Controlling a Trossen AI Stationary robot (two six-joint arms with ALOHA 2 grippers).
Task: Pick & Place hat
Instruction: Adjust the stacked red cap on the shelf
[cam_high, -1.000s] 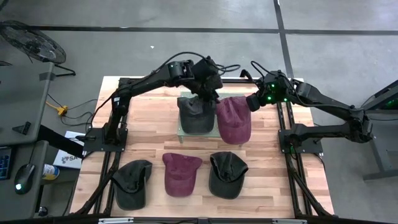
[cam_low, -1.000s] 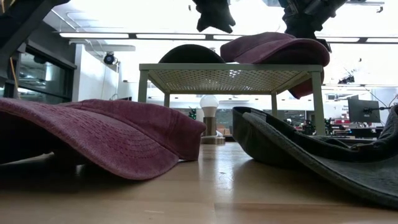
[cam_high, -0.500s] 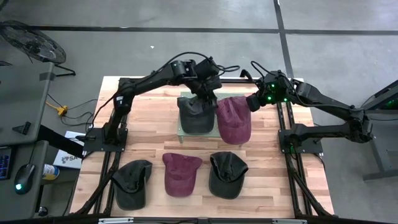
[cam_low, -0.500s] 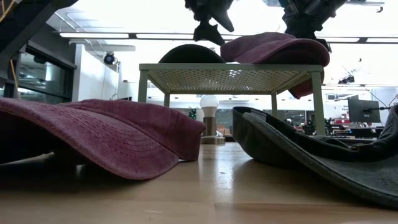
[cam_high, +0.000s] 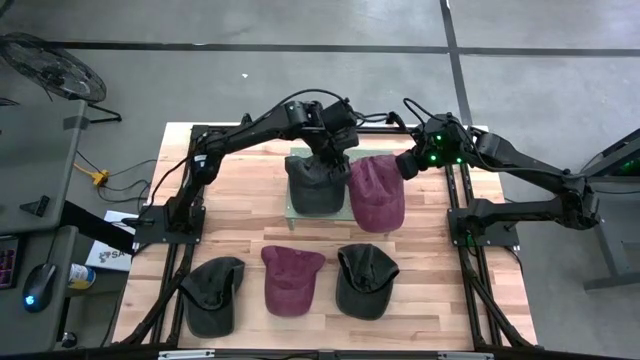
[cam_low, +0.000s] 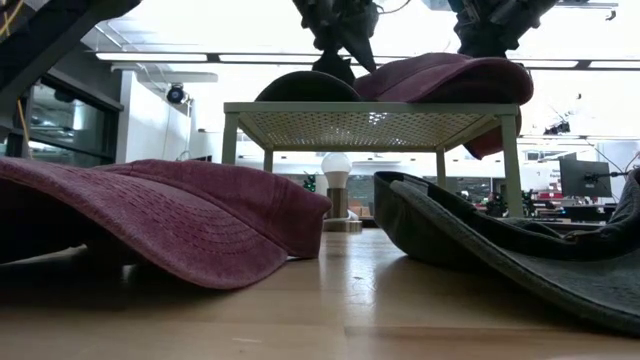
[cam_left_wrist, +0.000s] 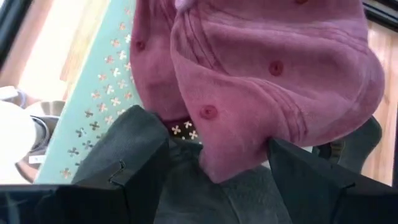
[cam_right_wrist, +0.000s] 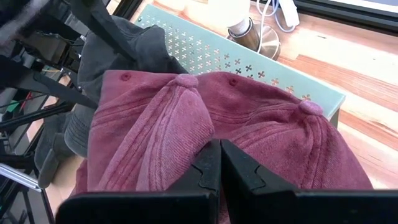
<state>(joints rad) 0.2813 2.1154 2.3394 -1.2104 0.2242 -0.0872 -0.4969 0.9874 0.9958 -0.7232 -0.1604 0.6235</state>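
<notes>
The wooden worktop (cam_high: 240, 215) fills the middle of the high view, and a pale green perforated stand (cam_high: 292, 211) sits in its upper centre carrying a grey hat (cam_high: 315, 185) and a maroon hat (cam_high: 376, 193) side by side, touching or slightly overlapping. Along the lower edge of the worktop lie three more hats in a row: a dark one at lower left (cam_high: 213, 293), a maroon one in the middle (cam_high: 290, 279) and a dark one to its right (cam_high: 365, 280). The main risk, as I judge it, is crowding: both hands work over the same small stand, so a pull on one hat could drag its neighbour along or slide it off the edge, and the maroon hat already overhangs the stand's near side. The two arms could also brush each other. The left arm reaches in from the left of the frame, its hand (cam_high: 330, 152) lowered over the back of the grey hat beside the maroon one; its fingers (cam_left_wrist: 134, 152) stand well apart, straddling fabric without yet pinching it. The right arm comes from the right, its hand (cam_high: 408, 165) at the maroon hat's upper right edge; its fingers (cam_right_wrist: 208, 168) are pressed together with no fabric visibly between them.
</notes>
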